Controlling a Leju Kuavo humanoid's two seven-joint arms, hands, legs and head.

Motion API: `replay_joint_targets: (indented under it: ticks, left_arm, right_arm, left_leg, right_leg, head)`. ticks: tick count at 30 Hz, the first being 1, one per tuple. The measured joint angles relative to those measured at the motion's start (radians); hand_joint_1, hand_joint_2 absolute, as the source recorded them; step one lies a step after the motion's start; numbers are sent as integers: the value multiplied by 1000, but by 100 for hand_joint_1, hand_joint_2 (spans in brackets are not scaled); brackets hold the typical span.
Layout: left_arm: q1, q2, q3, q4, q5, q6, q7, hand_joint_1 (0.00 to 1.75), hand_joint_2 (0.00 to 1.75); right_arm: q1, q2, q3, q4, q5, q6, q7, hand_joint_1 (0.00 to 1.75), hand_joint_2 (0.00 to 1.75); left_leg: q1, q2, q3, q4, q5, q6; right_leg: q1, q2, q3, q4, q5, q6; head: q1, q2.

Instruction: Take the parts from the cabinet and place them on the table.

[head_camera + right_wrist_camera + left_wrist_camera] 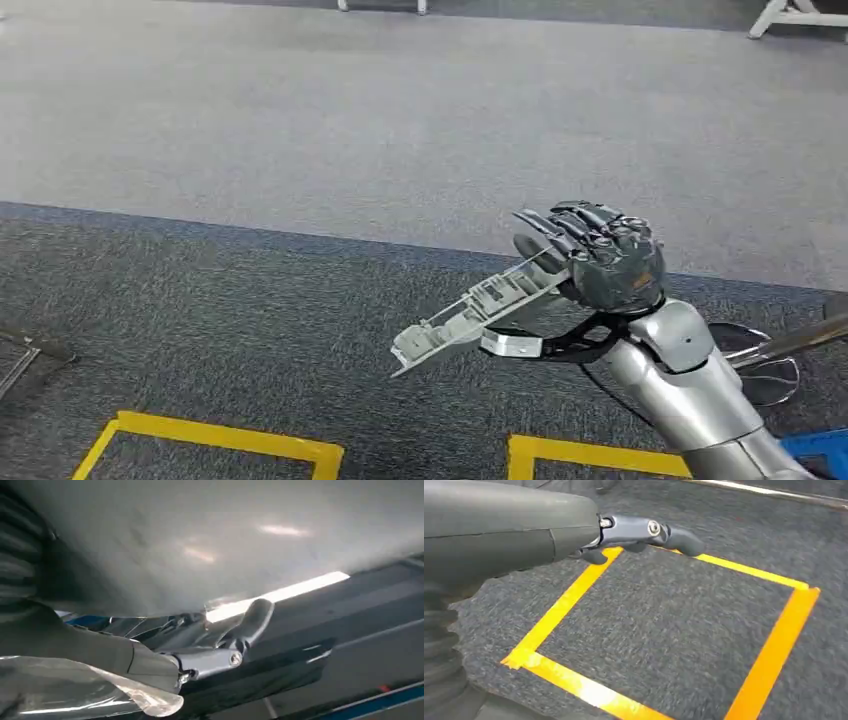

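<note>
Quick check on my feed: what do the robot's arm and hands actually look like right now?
The right arm is glossy silver with rounded segments and a black cable looping at the wrist. The right hand is dark grey metal with ridged fingers. The left hand shows a grey ribbed cover and bluish-grey thumb with a silver screw.

Right arm: raised, bent, forearm angled up and forward.
Right robot hand (598,258): fingers curled over the end of a long grey part (478,308), holding it.
Left robot hand (624,535): hanging low, thumb extended, grip state unclear.
</note>
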Motion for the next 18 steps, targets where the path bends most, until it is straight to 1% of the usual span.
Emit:
replay_joint_targets:
  ticks: [1,2,3,4,5,6,7,8,9,10,11,12,13,14,15,16,17,18]
  left_arm:
    - [-4,4,6,0,1,-2,3,0,175]
    - [-5,5,11,0,5,-5,5,0,175]
    - [-4,5,17,0,20,-19,5,0,175]
    - [-4,5,31,0,50,-44,3,0,175]
    - [-3,3,48,0,86,-68,-6,0,175]
    - [-4,1,72,-2,137,-105,-24,0,175]
    - [-5,-1,97,-3,185,-144,-45,0,175]
    - [-4,-1,124,-6,211,-192,-78,0,175]
    - [-9,1,149,-9,213,-236,-115,0,175]
    - [-12,1,161,-11,212,-261,-145,0,175]
    - [-13,1,167,-11,206,-271,-161,0,175]
    - [-14,1,175,-11,203,-280,-174,0,175]
    - [-17,1,182,-13,197,-285,-185,0,175]
    - [-21,-3,186,-14,194,-286,-195,0,175]
    - [-28,-2,190,-18,192,-292,-205,0,175]
    - [-39,-2,196,-23,192,-300,-218,0,175]
    - [-49,-2,200,-29,190,-308,-232,0,175]
    - [-58,-6,203,-34,186,-318,-243,0,175]
  right_arm:
    - [2,-4,0,0,0,0,0,175,175]
    - [6,-6,0,1,0,0,0,175,175]
    - [7,-6,0,1,0,0,0,175,175]
    - [8,-6,0,1,-1,1,0,175,175]
    - [7,-6,0,1,-2,1,0,175,175]
    - [7,-6,0,1,-4,2,-1,175,175]
    - [7,-6,0,1,-6,2,-3,175,175]
    - [7,-6,2,2,-8,3,-4,175,175]
    - [6,-6,3,4,-8,4,-5,175,175]
    - [10,-6,4,6,-8,5,-7,175,175]
    - [12,-6,5,6,-8,5,-9,175,175]
    - [11,-6,6,6,-7,5,-10,175,175]
    - [9,-5,7,6,-8,5,-9,175,175]
    - [9,-5,6,6,-6,6,-10,175,175]
    - [9,-5,6,6,-9,7,-10,175,175]
    - [9,-5,6,6,-8,8,-10,175,175]
    - [10,-5,6,6,-8,10,-11,175,175]
    - [10,-5,6,6,-8,11,-13,175,175]
  left_leg:
    - [2,-16,0,0,0,2]
    - [2,-32,0,1,-1,2]
    - [2,-46,1,1,-1,2]
    - [3,-61,2,1,-2,2]
    - [6,-76,4,3,-4,-1]
    - [11,-92,7,6,-7,-6]
    - [14,-106,8,13,-12,-13]
    - [16,-119,2,22,-19,-22]
    - [15,-135,-12,44,-24,-29]
    - [18,-147,-19,36,-18,-34]
    - [20,-160,-21,31,-14,-40]
    - [22,-173,-21,29,-11,-46]
    - [22,-169,-23,35,-17,-50]
    - [12,-99,-30,56,-30,-54]
    - [13,-62,-50,98,-54,-58]
    - [15,-35,-89,179,-92,-61]
    - [16,-27,-125,251,-121,-63]
    - [18,-24,-159,318,-141,-63]
  right_leg:
    - [0,15,-47,89,-36,4]
    - [-1,19,-96,170,-62,7]
    - [-1,19,-131,217,-63,11]
    - [-2,19,-145,213,-37,13]
    - [-3,20,-135,168,6,16]
    - [-6,24,-105,87,62,19]
    - [-13,47,-70,0,113,23]
    - [-24,109,-48,-47,117,30]
    - [-28,130,-30,-77,102,20]
    - [-23,114,-32,-66,102,12]
    - [-19,103,-33,-62,101,6]
    - [-18,91,-31,-64,101,2]
    - [-27,73,-24,-72,103,-8]
    - [-23,62,-17,-75,102,-14]
    - [-20,48,-14,-76,100,-19]
    - [-16,29,-11,-76,98,-22]
    - [-13,13,-10,-76,96,-25]
    - [-11,-6,-9,-76,94,-27]
  head:
    - [4,0]
    - [5,0]
    - [5,0]
    - [4,0]
    - [5,0]
    - [5,0]
    - [5,0]
    - [5,0]
    - [5,0]
    - [5,0]
    - [5,0]
    - [5,0]
    - [6,0]
    - [0,0]
    - [-7,0]
    - [-5,0]
    - [-6,0]
    - [-5,0]
